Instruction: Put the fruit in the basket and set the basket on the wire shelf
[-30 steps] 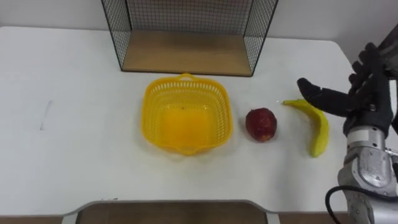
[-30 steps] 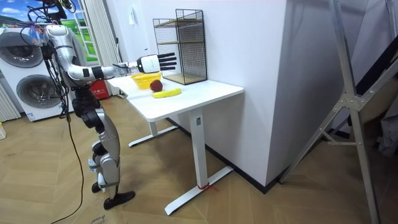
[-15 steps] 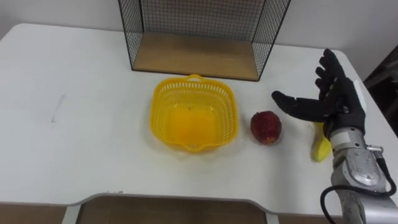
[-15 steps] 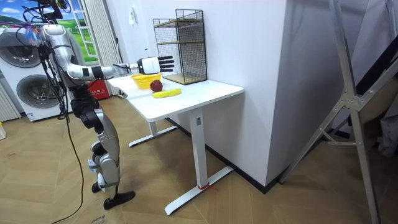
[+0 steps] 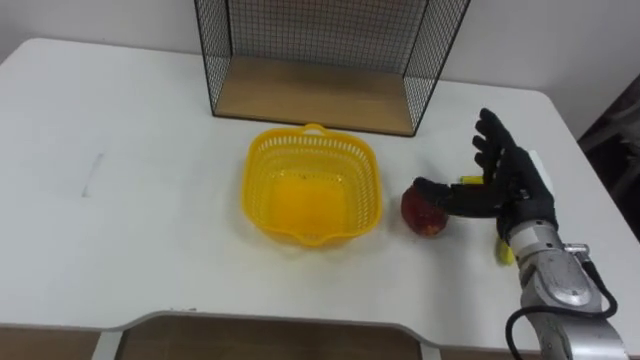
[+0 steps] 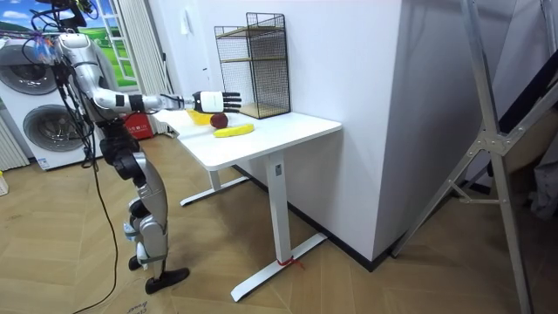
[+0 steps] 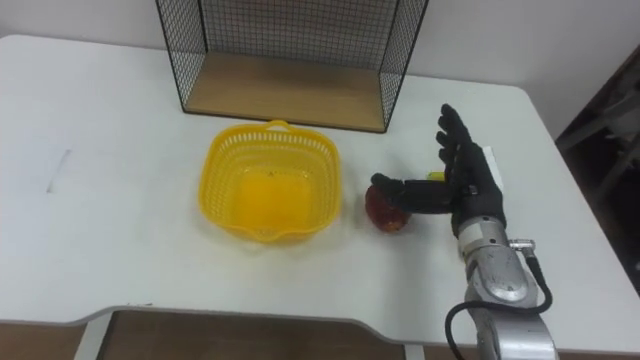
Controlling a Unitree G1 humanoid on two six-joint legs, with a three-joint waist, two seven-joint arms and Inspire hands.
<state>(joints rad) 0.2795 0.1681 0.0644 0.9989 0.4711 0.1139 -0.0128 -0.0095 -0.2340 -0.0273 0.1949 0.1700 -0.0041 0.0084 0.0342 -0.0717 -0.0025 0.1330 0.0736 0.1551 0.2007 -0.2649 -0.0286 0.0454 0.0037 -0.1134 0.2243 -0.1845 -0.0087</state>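
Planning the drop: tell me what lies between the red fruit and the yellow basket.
Nothing: only a narrow bare strip of white table separates red fruit and basket, in the left eye view.

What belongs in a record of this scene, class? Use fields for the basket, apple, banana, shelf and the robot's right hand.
Basket: yellow, empty, on the white table in front of the shelf
Apple: red, on the table right of the basket, apart from it
Banana: on the table right of the apple, largely hidden by the hand in the eye views
Shelf: wire, wooden base, at the table's back
Right hand: open, thumb over the apple's top, not closed on it
Task state: no fruit in the basket yet
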